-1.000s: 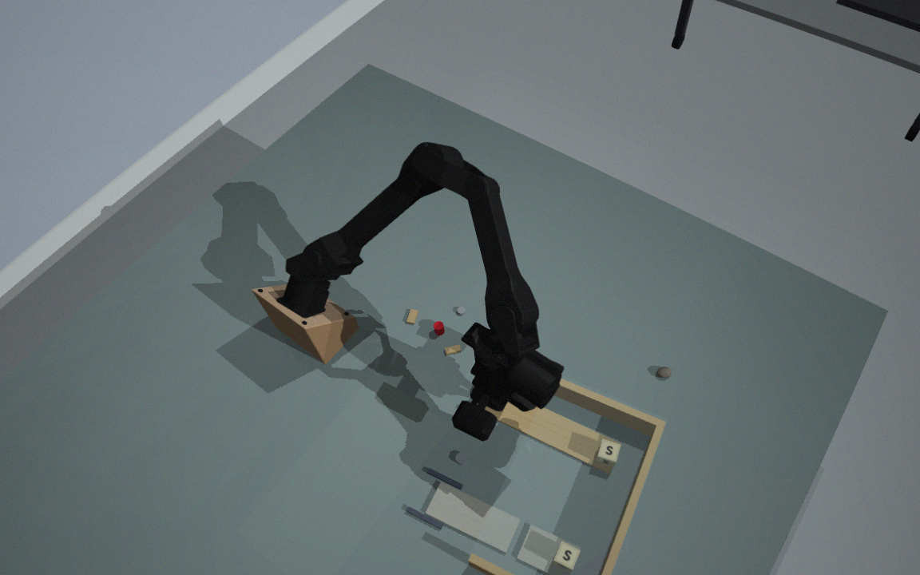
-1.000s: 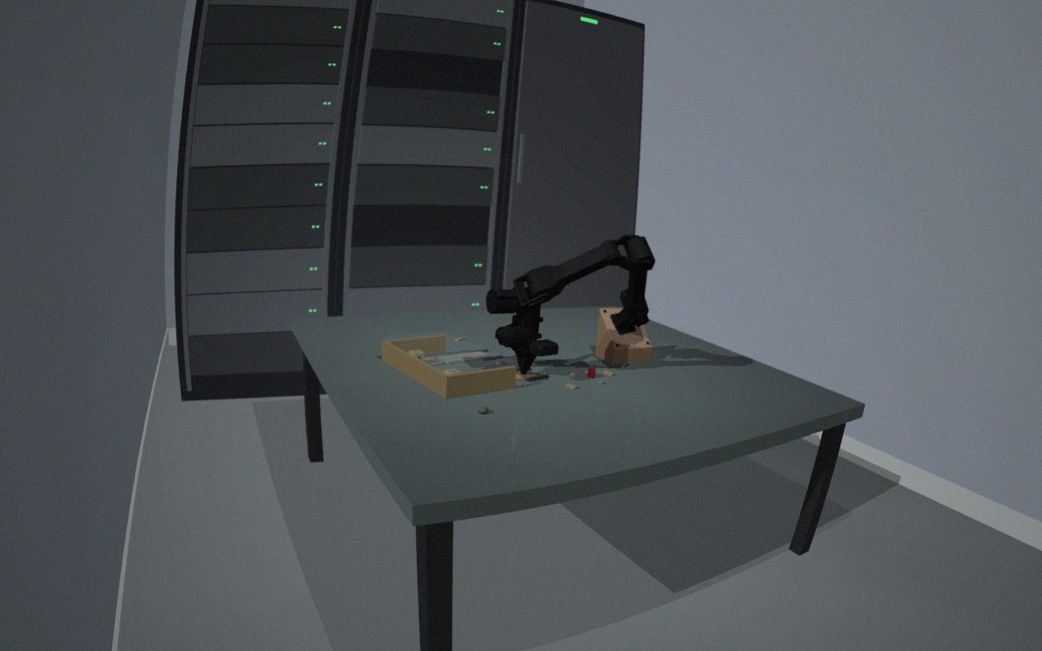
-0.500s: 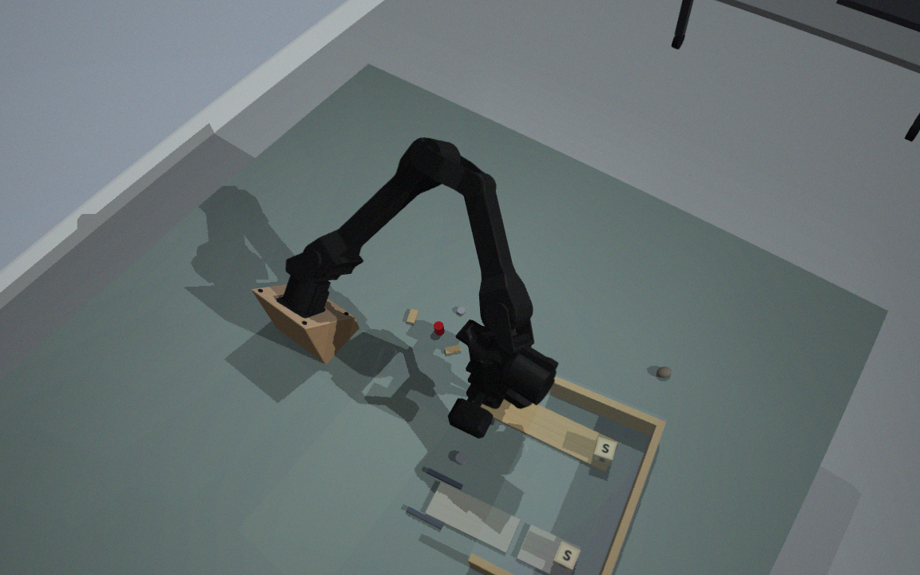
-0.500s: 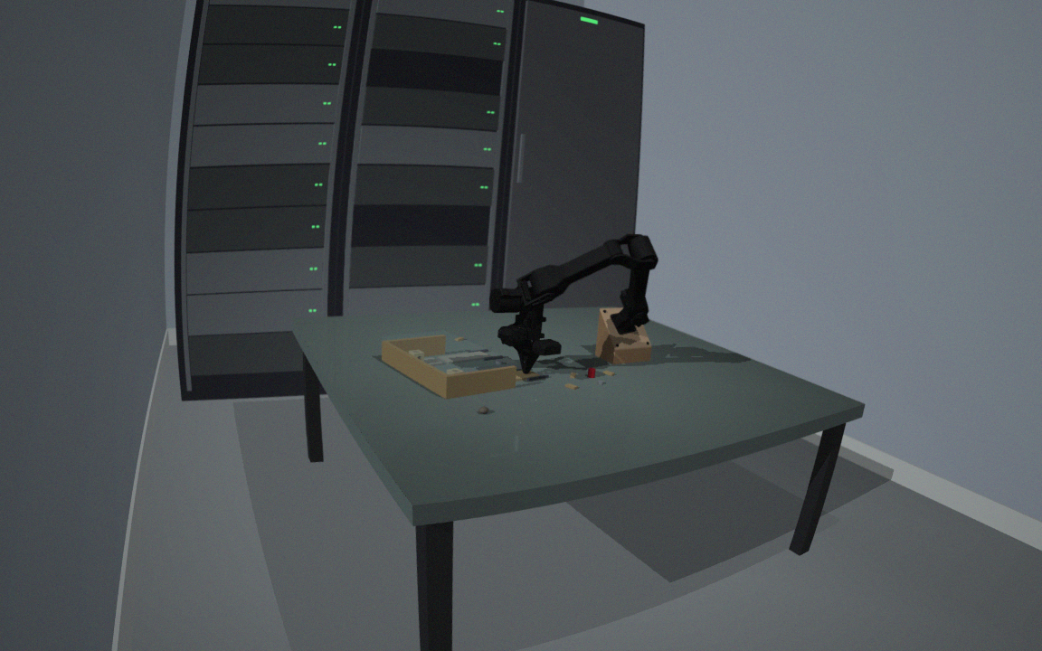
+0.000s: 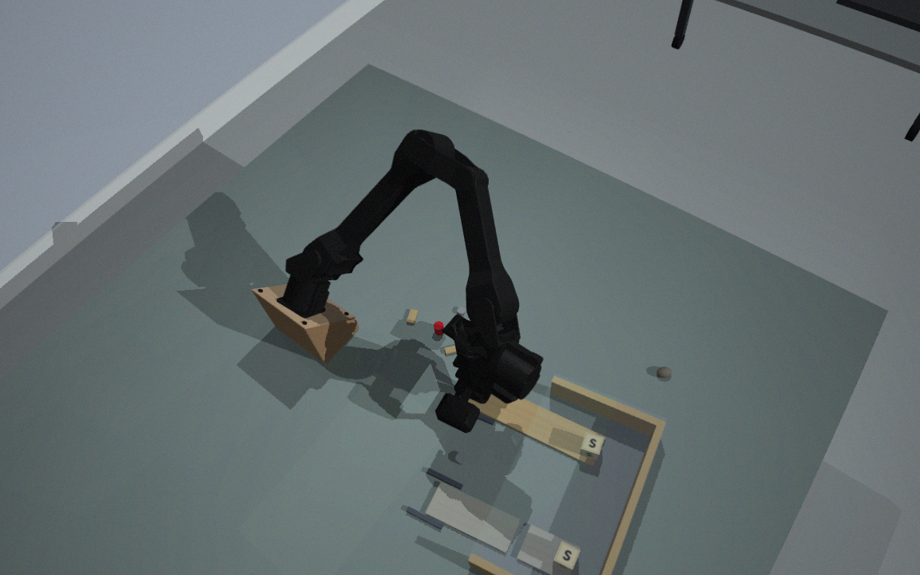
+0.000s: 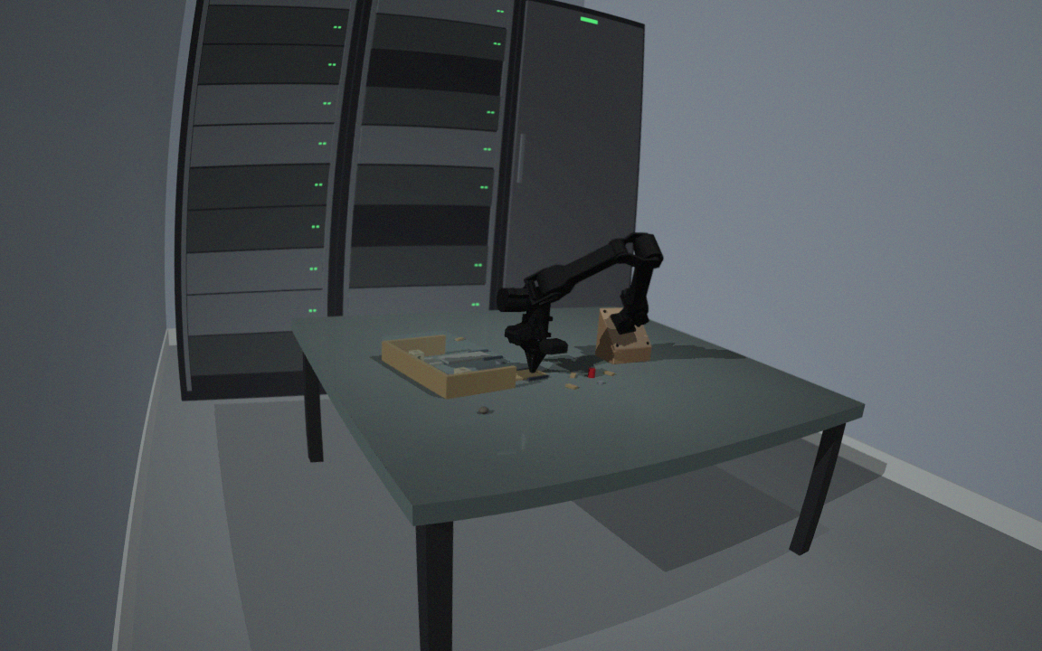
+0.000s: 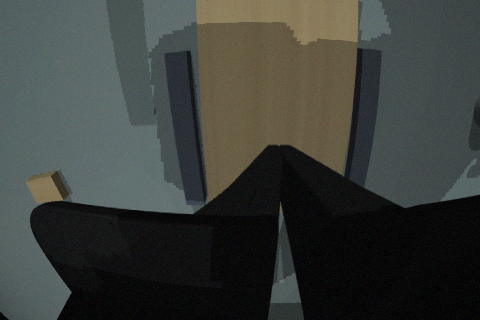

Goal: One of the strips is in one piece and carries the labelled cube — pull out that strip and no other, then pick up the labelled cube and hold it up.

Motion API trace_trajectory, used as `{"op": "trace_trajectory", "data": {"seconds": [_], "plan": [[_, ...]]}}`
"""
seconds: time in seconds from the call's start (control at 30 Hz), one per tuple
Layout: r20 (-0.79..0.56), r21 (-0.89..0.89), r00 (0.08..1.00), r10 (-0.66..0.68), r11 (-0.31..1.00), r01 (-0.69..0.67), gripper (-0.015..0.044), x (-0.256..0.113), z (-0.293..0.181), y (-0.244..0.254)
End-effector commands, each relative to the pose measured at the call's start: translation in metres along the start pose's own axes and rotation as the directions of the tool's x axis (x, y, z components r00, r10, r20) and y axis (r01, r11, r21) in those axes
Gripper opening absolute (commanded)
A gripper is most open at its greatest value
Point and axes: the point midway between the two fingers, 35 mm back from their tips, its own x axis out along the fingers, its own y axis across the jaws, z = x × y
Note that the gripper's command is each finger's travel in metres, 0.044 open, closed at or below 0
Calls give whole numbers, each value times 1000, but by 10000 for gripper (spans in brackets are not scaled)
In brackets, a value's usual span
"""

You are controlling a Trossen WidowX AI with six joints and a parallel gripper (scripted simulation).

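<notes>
Fingers together, the pincer bears on the unbroken wooden strip, apparently to drag it and its S-marked cube clear.

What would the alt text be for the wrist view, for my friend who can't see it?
The closed black fingertips of a robot's gripper point at a pale wooden strip, which runs up and out of the picture between two dark blue rails. A small wooden block lies off to the left.
</notes>
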Motion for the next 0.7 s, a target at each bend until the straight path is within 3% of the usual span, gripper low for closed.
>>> {"op": "trace_trajectory", "data": {"seconds": [0.0, 0.67], "plan": [[-15, 6, 1000, 4, 1000, -4, 0, 3, -12, -1], [-16, 7, 1000, 4, 1000, -4, 0, 4, -43, -2]]}}
